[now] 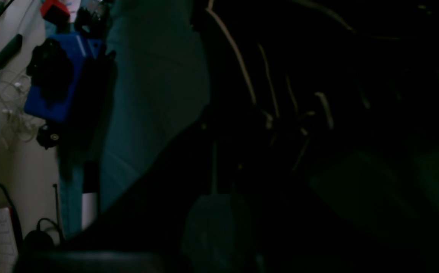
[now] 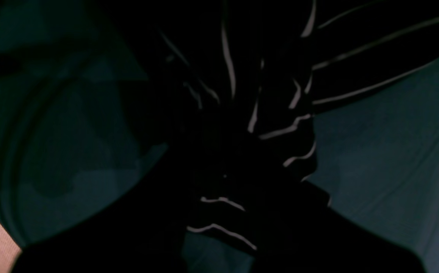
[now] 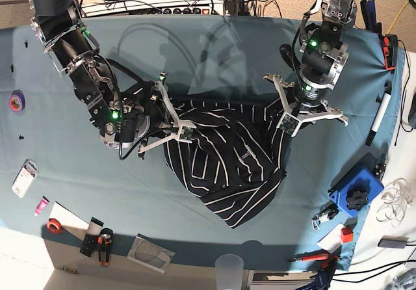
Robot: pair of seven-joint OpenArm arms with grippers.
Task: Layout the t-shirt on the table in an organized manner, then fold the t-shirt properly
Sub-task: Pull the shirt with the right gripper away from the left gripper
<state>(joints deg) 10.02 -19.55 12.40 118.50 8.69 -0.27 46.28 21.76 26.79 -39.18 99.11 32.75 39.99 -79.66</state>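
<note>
Navy striped fabric of the t-shirt (image 3: 224, 166) is sitting bunched in a heap near the middle of the teal worktop (image 3: 78, 127), between both arms, so layout is barely started and no fold is made. Left end effector (image 3: 291, 122) is pinching the shirt's edge, jaws closed on cloth. Right end effector (image 3: 170, 129) is holding up the opposite side; its wrist view shows stripes gathering close in front, but I cannot tell if the jaws are fully gripping. Spreading flat and all folding are remaining.
</note>
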